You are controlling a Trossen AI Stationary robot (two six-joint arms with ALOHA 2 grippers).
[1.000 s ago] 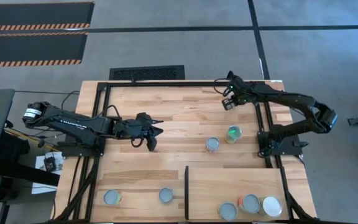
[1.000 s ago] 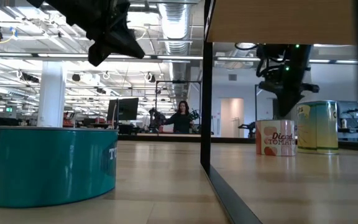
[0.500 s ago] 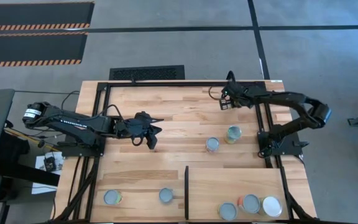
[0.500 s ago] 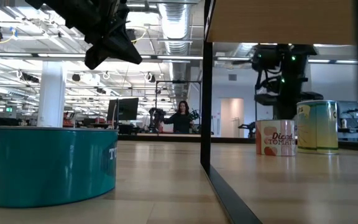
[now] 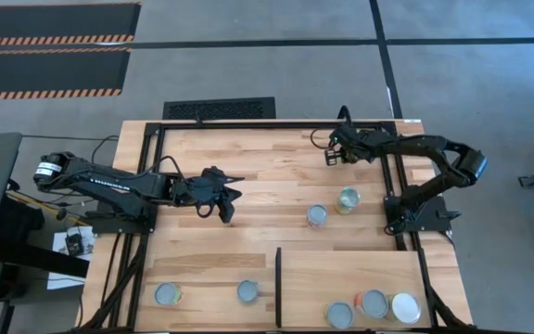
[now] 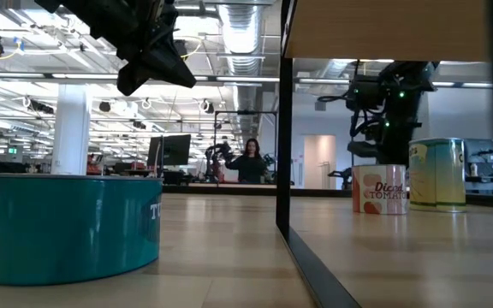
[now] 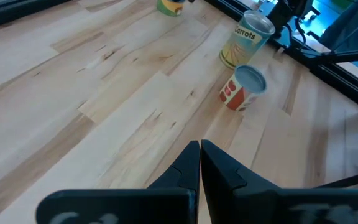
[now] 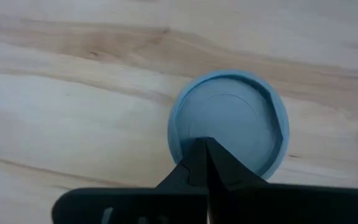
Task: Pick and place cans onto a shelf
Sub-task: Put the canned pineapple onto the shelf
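Hiding part of a can top (image 8: 229,124), right gripper (image 8: 205,163) shut

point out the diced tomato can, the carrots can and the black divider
Tomato can (image 6: 379,189): low view, on its red-lettered label.
Carrots can (image 7: 246,39): left wrist view, on its yellow label.
Divider (image 5: 277,286): high view, midway along its top edge.

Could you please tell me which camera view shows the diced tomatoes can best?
The low view: the diced tomatoes can stands side-on, label readable. The high view shows only its round top; the left wrist view shows its top and red side beside the carrots can. The right wrist view cannot confirm it.
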